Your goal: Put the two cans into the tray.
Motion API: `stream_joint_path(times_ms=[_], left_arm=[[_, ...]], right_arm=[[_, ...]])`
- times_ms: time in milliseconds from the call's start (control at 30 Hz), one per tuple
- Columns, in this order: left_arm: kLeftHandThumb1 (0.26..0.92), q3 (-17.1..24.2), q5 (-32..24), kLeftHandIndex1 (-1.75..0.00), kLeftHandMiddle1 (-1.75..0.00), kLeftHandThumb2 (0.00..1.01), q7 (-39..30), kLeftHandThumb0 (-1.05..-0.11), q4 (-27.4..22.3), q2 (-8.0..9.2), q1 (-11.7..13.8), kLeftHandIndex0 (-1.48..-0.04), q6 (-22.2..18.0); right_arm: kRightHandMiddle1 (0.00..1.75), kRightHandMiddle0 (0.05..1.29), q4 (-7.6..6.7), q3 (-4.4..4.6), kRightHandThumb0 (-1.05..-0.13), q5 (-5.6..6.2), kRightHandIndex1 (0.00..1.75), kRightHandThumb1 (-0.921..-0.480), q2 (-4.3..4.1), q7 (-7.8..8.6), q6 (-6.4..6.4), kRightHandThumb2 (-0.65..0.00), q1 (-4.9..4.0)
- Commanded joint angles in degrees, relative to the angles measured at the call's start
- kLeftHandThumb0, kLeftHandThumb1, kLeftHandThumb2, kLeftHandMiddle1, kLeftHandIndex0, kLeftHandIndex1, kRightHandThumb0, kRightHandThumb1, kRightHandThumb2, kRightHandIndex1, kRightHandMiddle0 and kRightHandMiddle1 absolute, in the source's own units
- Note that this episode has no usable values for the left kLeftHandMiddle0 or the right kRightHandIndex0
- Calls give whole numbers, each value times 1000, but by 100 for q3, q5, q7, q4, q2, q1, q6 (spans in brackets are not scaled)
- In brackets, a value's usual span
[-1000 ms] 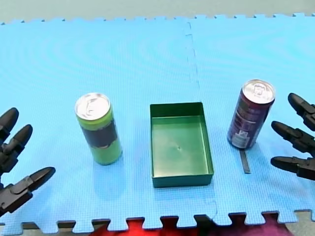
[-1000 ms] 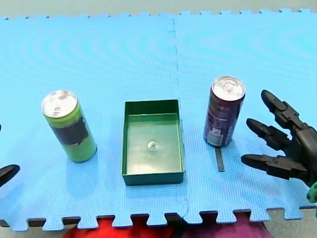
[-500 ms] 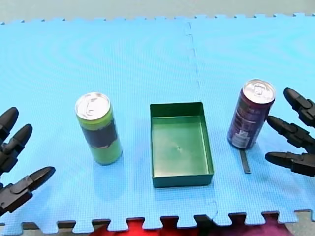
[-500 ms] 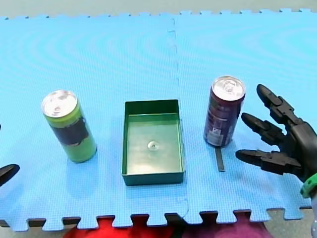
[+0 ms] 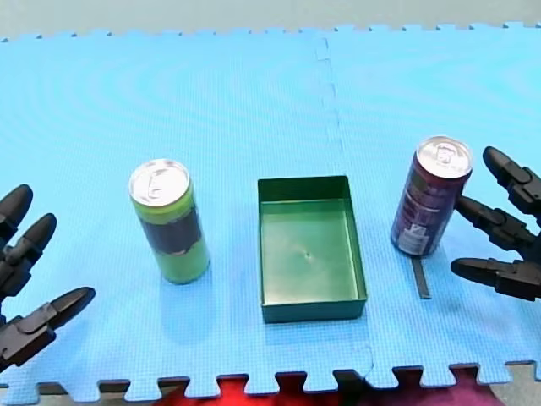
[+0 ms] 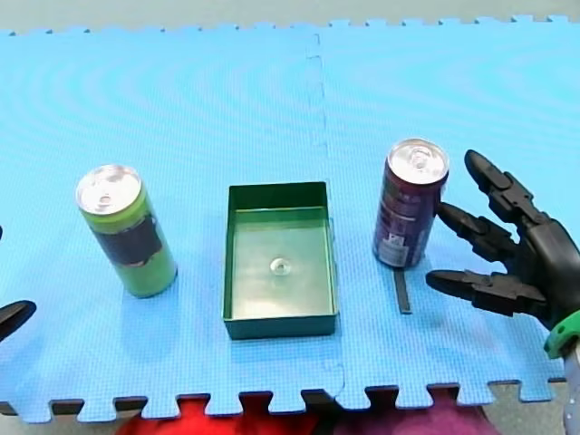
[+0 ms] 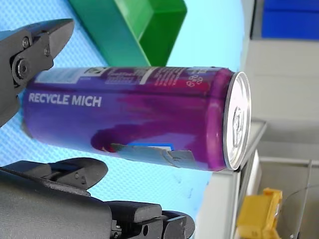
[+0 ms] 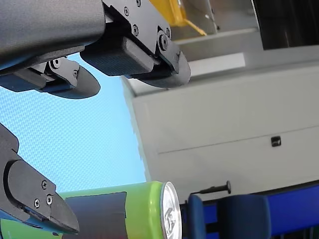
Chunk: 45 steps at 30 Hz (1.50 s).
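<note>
At the near left edge of the blue mat [image 5: 211, 101], the left hand [image 5: 30, 288] hangs uncurled and empty, well apart from the green can [image 5: 169, 222]. The right hand [image 6: 507, 245], also uncurled and gripping nothing, is just beside the purple can [image 6: 410, 203]; one fingertip may be touching it. The green tray [image 5: 313, 309] lies between the two upright cans, both outside it.

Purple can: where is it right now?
In the head views the purple can stands upright on the blue mat, right of the green tray, with the right hand close beside it on the side away from the tray.
</note>
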Motion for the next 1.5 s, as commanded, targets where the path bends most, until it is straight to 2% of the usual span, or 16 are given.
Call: stream_joint_path(times_ms=[0,567,833,1200,1467], left_arm=[[654,24,-3,-1,0,1,20,-878,-32,31,15,-520,19],[662,30,7,-1,0,2,55,-915,-78,44,35,-524,34],[672,50,12,-1,0,3,74,-960,-94,60,51,-527,53],[691,106,108,0,0,5,154,-1035,52,119,15,-526,1],[701,142,193,0,-2,7,197,-1048,207,159,-25,-527,-114]], right_arm=[[1,118,5,1,-727,4,7,-623,-6,-19,7,-2,-49],[3,131,176,1,-762,-44,12,-634,9,-75,-24,-3,-173],[2,134,228,-31,-781,-15,12,-641,44,-84,21,-3,-256],[1,137,428,-52,-790,-45,11,-646,39,-114,80,-1,-434],[0,135,493,-66,-789,-45,9,-646,41,-126,134,0,-544]])
